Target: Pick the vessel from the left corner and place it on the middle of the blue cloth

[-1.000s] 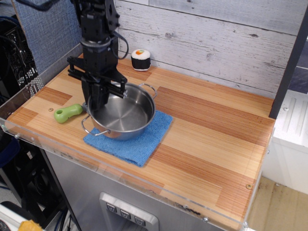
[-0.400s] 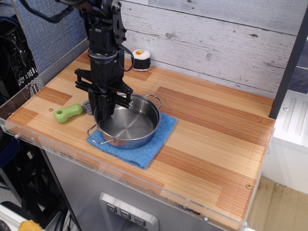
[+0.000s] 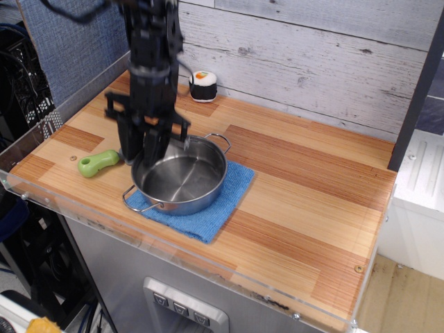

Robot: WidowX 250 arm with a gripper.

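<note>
The vessel [image 3: 182, 177], a shallow shiny steel pan with two loop handles, rests on the blue cloth [image 3: 208, 215] and covers most of it. The cloth shows at the pan's front and right. My gripper [image 3: 143, 151] hangs straight down over the pan's left rim. Its two dark fingers stand apart, one outside the rim and one over the pan's inside, and they hold nothing.
A green-handled spatula [image 3: 97, 163] lies left of the pan, its head hidden behind the gripper. A sushi-roll toy [image 3: 202, 85] stands at the back by the plank wall. A clear plastic lip [image 3: 83, 218] runs along the table's front edge.
The pan sits in about the same place on the cloth as before. The gripper's fingers have since spread off the rim and the wrist has risen slightly.
</note>
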